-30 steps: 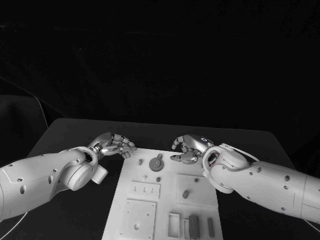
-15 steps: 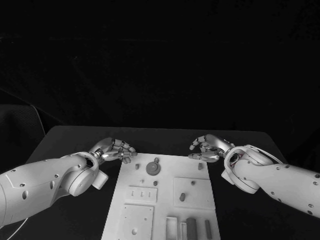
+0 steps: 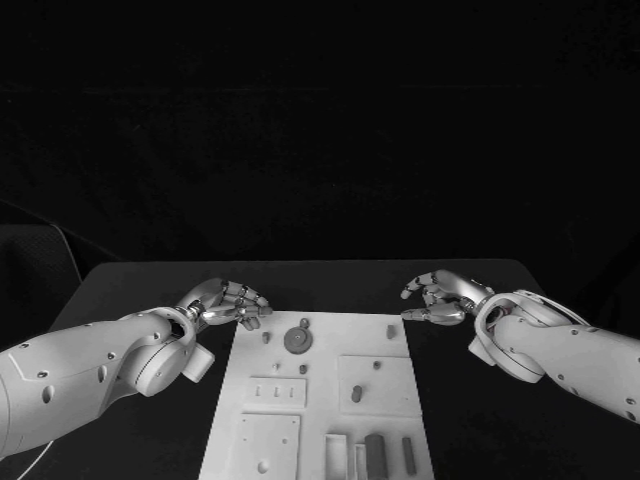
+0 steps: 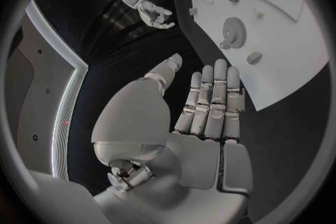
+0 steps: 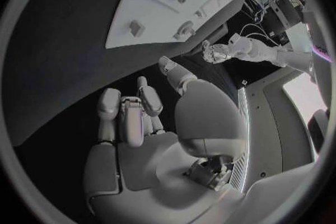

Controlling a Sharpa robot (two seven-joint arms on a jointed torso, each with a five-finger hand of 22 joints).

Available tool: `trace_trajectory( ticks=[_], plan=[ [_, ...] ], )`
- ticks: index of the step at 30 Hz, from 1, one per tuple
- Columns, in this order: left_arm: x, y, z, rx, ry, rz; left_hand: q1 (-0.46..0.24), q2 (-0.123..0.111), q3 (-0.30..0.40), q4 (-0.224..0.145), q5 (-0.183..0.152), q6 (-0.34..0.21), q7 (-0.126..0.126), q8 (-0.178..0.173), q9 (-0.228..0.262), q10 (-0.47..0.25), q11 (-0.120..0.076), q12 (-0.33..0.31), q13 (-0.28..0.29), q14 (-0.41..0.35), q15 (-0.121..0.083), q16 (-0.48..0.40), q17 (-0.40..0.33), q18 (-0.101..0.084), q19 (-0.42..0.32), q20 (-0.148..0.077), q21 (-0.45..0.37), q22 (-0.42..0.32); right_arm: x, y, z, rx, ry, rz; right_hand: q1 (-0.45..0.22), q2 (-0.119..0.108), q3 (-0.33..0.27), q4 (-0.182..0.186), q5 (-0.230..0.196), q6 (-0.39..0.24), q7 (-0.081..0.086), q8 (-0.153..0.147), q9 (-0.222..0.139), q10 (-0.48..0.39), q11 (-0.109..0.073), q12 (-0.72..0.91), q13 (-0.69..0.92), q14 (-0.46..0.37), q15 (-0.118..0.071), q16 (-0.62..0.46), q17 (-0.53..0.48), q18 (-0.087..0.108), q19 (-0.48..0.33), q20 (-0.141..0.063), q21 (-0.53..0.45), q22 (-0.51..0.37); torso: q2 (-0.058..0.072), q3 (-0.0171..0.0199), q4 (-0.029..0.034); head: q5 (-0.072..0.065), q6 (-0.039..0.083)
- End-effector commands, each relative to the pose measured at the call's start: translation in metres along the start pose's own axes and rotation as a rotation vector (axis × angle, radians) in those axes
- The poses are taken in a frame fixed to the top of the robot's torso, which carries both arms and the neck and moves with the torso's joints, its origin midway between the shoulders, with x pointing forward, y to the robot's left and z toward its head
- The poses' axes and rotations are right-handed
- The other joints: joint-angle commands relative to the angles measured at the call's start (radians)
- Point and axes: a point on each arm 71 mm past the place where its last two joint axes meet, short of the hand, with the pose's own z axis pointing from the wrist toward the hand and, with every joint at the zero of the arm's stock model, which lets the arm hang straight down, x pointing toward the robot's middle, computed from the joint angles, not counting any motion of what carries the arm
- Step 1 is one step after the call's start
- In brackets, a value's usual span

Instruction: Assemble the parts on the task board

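Right hand (image 3: pixel 438 298) (empty) now off task board (image 3: pixel 327 395)

White task board (image 3: pixel 320 400), black table (image 3: pixel 162 280)

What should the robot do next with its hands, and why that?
Probably bring the left hand in over the task board toward the gear, one of the parts nearest it. Both hands hold nothing: the left hand's fingers lie together in its wrist view, and the right hand sits beside the board's far right corner, off the plate. Nothing is being assembled yet, so reaching for a part seems the sensible first step.
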Motion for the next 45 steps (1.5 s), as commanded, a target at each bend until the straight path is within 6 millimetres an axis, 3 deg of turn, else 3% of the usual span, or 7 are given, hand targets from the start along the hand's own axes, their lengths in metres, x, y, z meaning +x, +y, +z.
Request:
trace_trajectory(
  ticks=[1, 3, 5, 10, 23, 30, 45],
  plan=[
    [0.003, -0.001, 0.001, 0.016, 0.009, -0.007, -0.002, 0.01, -0.003, 0.004, 0.006, 0.002, 0.004, -0.003, -0.002, 0.007, 0.0, -0.006, 0.001, 0.009, -0.001, -0.006, 0.001, 0.015, 0.007, 0.003, -0.003, -0.001, 0.014, -0.004, -0.002, -0.076, 0.089, -0.028, 0.019, -0.003, -0.022, 0.0, -0.005, -0.042, 0.003, -0.019, -0.008, -0.036, 0.013, -0.008, -0.001, -0.014, 0.01, 0.009, 0.062, 0.006, -0.027, 0.005, 0.042, -0.003, 0.001, 0.0059, -0.0033, -0.004, -0.001],
    [0.003, -0.001, 0.001, 0.015, 0.01, -0.007, -0.002, 0.01, -0.003, 0.004, 0.006, 0.002, 0.004, -0.003, -0.002, 0.007, 0.0, -0.006, 0.001, 0.009, -0.001, -0.006, 0.001, 0.015, 0.007, 0.003, -0.003, -0.001, 0.02, -0.009, -0.003, -0.072, 0.104, -0.033, 0.029, -0.009, -0.038, 0.0, -0.006, -0.072, 0.002, -0.027, -0.013, -0.063, 0.023, -0.013, -0.002, -0.083, 0.015, -0.017, 0.014, 0.001, -0.048, 0.009, 0.032, -0.006, 0.002, 0.0094, -0.0038, -0.002, -0.003],
    [0.003, -0.001, 0.001, 0.015, 0.009, -0.007, -0.002, 0.01, -0.003, 0.004, 0.006, 0.002, 0.004, -0.003, -0.002, 0.007, 0.0, -0.006, 0.001, 0.009, -0.001, -0.006, 0.001, 0.015, 0.007, 0.003, -0.003, -0.001, 0.026, -0.012, -0.003, -0.068, 0.114, -0.038, 0.036, -0.013, -0.048, 0.001, -0.006, -0.095, -0.002, -0.031, -0.017, -0.082, 0.031, -0.016, -0.002, -0.143, 0.019, -0.039, -0.029, -0.003, -0.065, 0.012, 0.024, -0.008, 0.002, 0.0085, -0.0031, -0.003, -0.006],
    [0.003, 0.0, 0.001, 0.013, 0.011, -0.008, -0.002, 0.01, -0.003, 0.004, 0.006, 0.002, 0.004, -0.004, -0.002, 0.007, 0.0, -0.006, 0.001, 0.009, -0.001, -0.006, 0.001, 0.015, 0.007, 0.003, -0.003, -0.001, 0.041, -0.022, -0.003, -0.052, 0.12, -0.053, 0.043, -0.016, -0.053, 0.0, -0.005, -0.111, -0.005, -0.034, -0.019, -0.093, 0.035, -0.018, -0.002, -0.171, 0.022, -0.049, -0.046, -0.006, -0.075, 0.014, 0.02, -0.01, 0.002, 0.0055, -0.0015, -0.002, -0.015],
    [0.004, 0.002, 0.001, 0.01, 0.015, -0.009, -0.002, 0.01, -0.004, 0.004, 0.006, 0.003, 0.004, -0.004, -0.002, 0.007, 0.0, -0.006, 0.001, 0.009, -0.001, -0.006, 0.002, 0.015, 0.007, 0.003, -0.004, -0.001, 0.054, -0.028, -0.003, -0.046, 0.105, -0.064, 0.045, -0.016, -0.055, 0.002, -0.005, -0.12, -0.009, -0.035, -0.02, -0.097, 0.038, -0.018, -0.002, -0.16, 0.023, -0.041, -0.031, -0.008, -0.079, 0.015, 0.019, -0.01, 0.001, 0.0036, -0.0037, 0.003, -0.025],
    [0.004, 0.002, 0.001, 0.012, 0.012, -0.008, -0.002, 0.01, -0.004, 0.004, 0.006, 0.003, 0.004, -0.004, -0.002, 0.007, 0.0, -0.006, 0.001, 0.009, -0.001, -0.006, 0.002, 0.015, 0.007, 0.003, -0.004, -0.002, 0.055, -0.027, 0.004, -0.02, 0.074, -0.029, 0.044, -0.003, -0.055, 0.008, -0.004, -0.121, -0.006, -0.031, -0.019, -0.096, 0.039, -0.014, -0.001, -0.148, 0.024, -0.032, -0.017, -0.009, -0.08, 0.016, 0.02, -0.01, 0.001, 0.0028, -0.003, -0.005, -0.028],
    [0.004, 0.002, 0.001, 0.011, 0.015, -0.009, -0.002, 0.011, -0.004, 0.004, 0.006, 0.003, 0.004, -0.004, -0.002, 0.008, 0.0, -0.006, 0.002, 0.009, -0.001, -0.006, 0.002, 0.015, 0.008, 0.003, -0.004, -0.002, 0.057, -0.029, 0.011, -0.005, 0.056, -0.04, 0.049, 0.019, -0.049, 0.015, -0.002, -0.099, -0.003, -0.012, -0.012, -0.09, 0.039, -0.004, 0.001, -0.113, 0.024, -0.008, 0.017, -0.009, -0.076, 0.016, 0.026, -0.008, 0.003, 0.001, -0.0014, 0.0, -0.035]
  ],
)
